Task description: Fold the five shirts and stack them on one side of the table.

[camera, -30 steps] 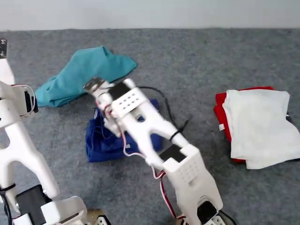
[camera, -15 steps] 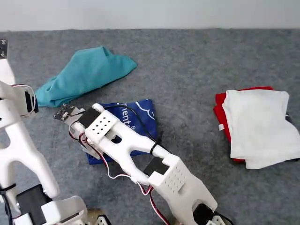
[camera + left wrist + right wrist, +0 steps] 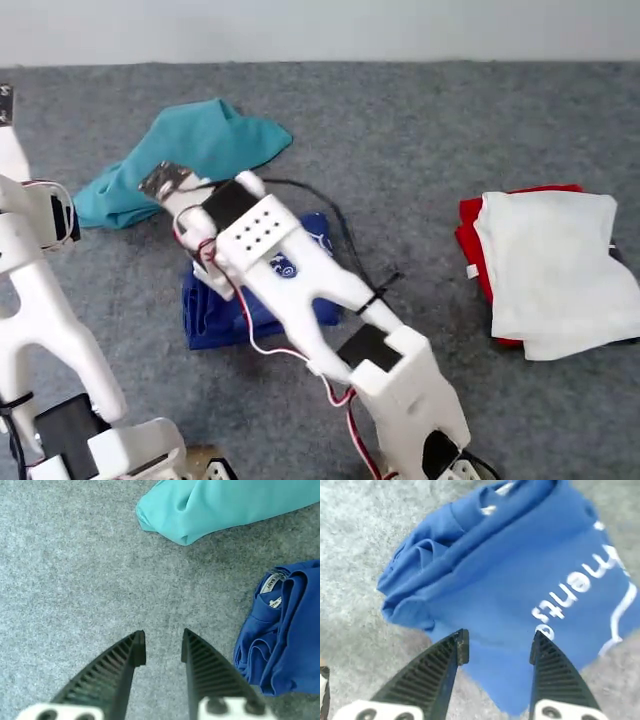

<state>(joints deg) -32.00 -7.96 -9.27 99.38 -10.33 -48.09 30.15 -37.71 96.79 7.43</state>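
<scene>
A blue shirt (image 3: 215, 315) with white print lies bunched on the grey carpet at centre left, partly under my right arm (image 3: 300, 285). In the right wrist view my right gripper (image 3: 497, 647) is open just above the blue shirt (image 3: 510, 575), with its fingers astride the near edge of the cloth. A crumpled teal shirt (image 3: 200, 140) lies behind it. My left gripper (image 3: 162, 647) hangs open over bare carpet, beside the teal shirt (image 3: 225, 505) and the blue shirt (image 3: 285, 630). At the right, a folded white shirt (image 3: 550, 270) tops a red shirt (image 3: 470, 235).
My left arm (image 3: 30, 280) stands at the table's left edge. A black cable (image 3: 350, 225) loops off the right arm above the carpet. A pale wall (image 3: 320, 30) borders the far side. Bare carpet (image 3: 400, 140) lies between the blue shirt and the stack.
My right arm's wrist swung out to the near left of the blue shirt, then back toward the teal shirt. The blue shirt lay with its print up and is still much the same.
</scene>
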